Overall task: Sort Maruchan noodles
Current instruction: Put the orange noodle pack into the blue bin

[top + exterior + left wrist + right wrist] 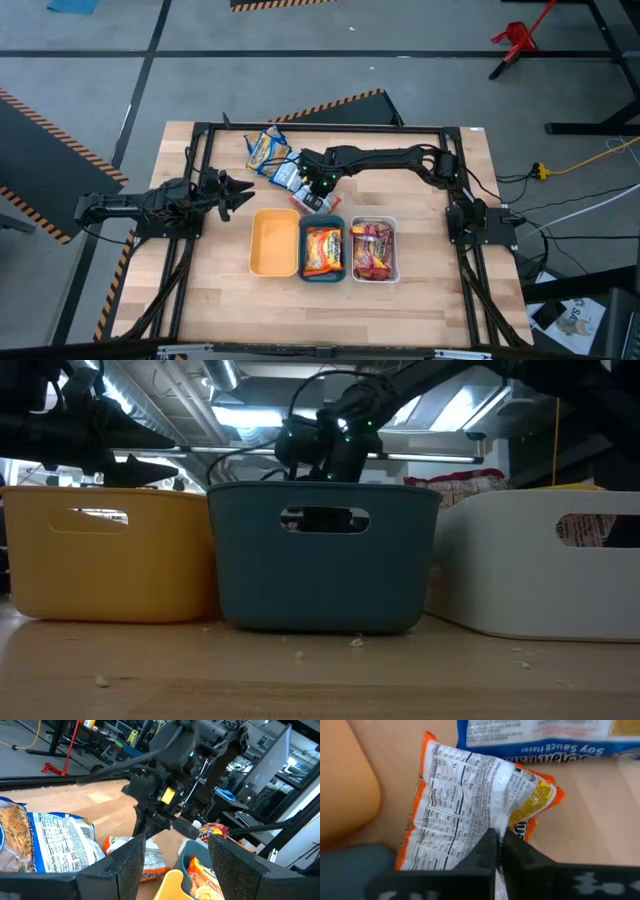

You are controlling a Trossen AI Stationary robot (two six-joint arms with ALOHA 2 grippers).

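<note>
- Right wrist view shows the right gripper with its two dark fingers pressed together, pinching the crinkled edge of an orange noodle packet that lies back-side up on the wood.
- That packet sits just behind the yellow tray and teal tray, with a blue-white packet just beyond it and more packets farther toward the table's back edge.
- The teal tray already holds an orange packet; the white tray holds a red-brown packet; the yellow tray looks empty.
- The step in hand, as I judge it, is lifting the orange packet and carrying it to the teal tray.
- The pinch is only on thin film near one edge, so a straight, slow lift should keep it from slipping; clear the tray wall before moving across.
- Release low over the tray, so the packet lands flat on its match.
- The left gripper waits with its fingers apart at the left of the yellow tray.
- The table is pale wood with a few crumbs near the trays in the low view.
- Around it lie grey floor with striped hazard tape, a red stand and a yellow cable.
</note>
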